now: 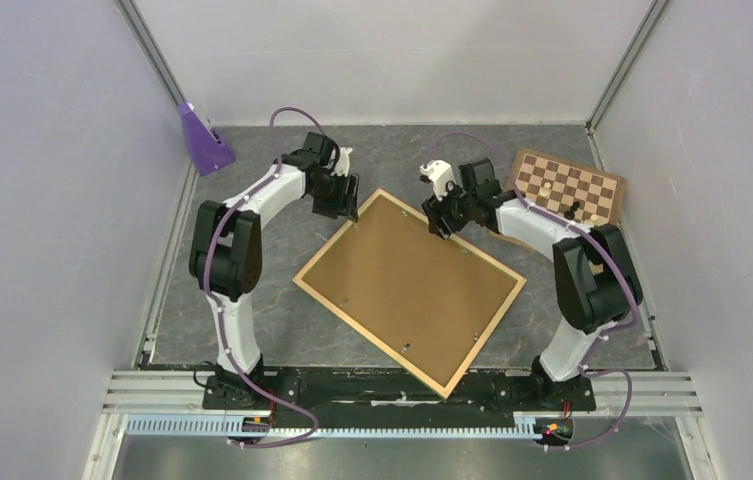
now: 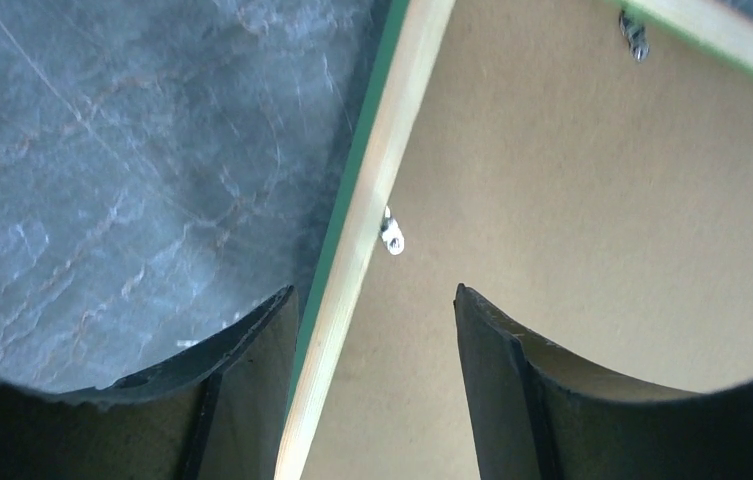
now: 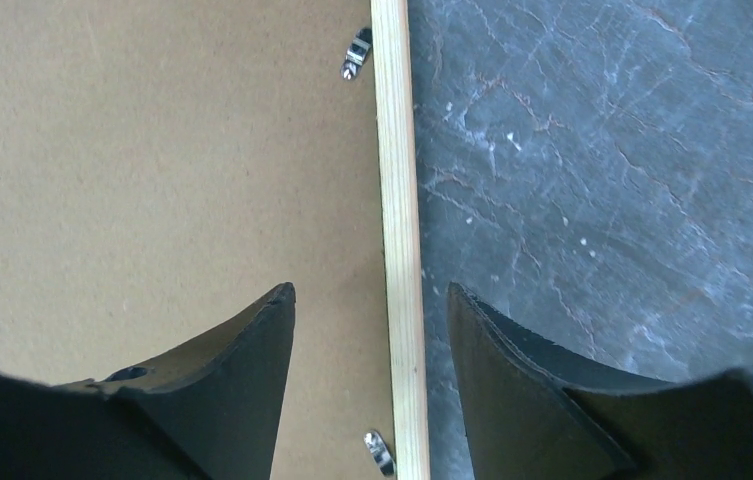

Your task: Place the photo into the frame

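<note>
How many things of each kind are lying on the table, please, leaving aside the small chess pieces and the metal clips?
frame: 1
chessboard: 1
purple block: 1
Total: 3

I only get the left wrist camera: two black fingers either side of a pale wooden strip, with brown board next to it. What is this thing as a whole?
Observer: From above, it is a big rectangular frame lying back-up and turned diagonally, with a brown backing panel filling it.
Operator: Is the other arm anywhere near it?
Observer: Yes. The right gripper hangs open over the far right rail, one finger above the panel and one above the grey surface outside the frame.
Operator: Is anything else lying around?
Observer: A chessboard with a few pieces on it sits at the far right, behind the right arm.
</note>
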`<control>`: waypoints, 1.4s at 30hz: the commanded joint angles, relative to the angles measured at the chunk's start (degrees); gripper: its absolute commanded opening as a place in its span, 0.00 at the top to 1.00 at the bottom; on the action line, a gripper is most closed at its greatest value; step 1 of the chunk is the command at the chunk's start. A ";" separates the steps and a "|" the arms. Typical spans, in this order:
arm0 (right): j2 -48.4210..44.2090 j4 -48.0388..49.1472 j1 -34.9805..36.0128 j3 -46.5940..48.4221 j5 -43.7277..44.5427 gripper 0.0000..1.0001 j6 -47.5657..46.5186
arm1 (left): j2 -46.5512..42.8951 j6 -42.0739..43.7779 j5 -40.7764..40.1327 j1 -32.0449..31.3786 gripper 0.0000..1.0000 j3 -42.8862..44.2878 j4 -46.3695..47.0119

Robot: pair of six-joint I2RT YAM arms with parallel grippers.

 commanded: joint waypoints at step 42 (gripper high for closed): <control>6.98 4.90 -4.02 -0.03 9.18 0.82 6.92 | -26.49 21.06 -3.47 0.16 0.35 -22.73 -11.99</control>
